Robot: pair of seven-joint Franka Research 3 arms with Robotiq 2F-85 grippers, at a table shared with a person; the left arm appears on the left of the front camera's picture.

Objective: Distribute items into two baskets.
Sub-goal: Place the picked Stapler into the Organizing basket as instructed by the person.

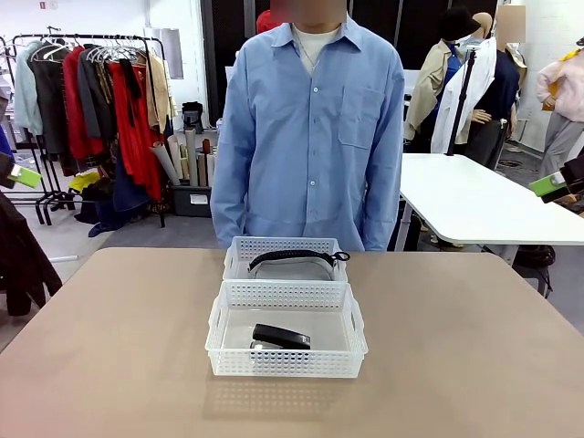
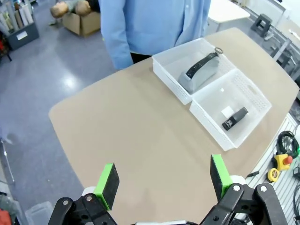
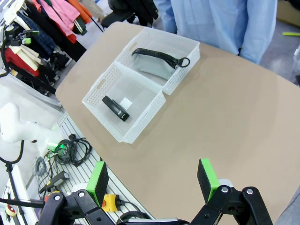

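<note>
Both grippers hover spread wide and empty above the table (image 1: 474, 347): the left gripper (image 2: 164, 180) and the right gripper (image 3: 152, 180). At twelve o'clock stand two white baskets, touching end to end. The near basket (image 1: 286, 363) holds one black stapler (image 1: 280, 337) beside a white label (image 3: 124, 103), print unreadable; the far basket (image 1: 239, 253) holds one grey pouch (image 1: 292, 267).

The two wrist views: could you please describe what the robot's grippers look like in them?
The left gripper has black, angular metal linkages with round silver pivot bolts and two flat fingers faced with bright green rectangular pads. The right gripper is built alike: black linkage arms, silver bolts, green pads on both fingers.
</note>
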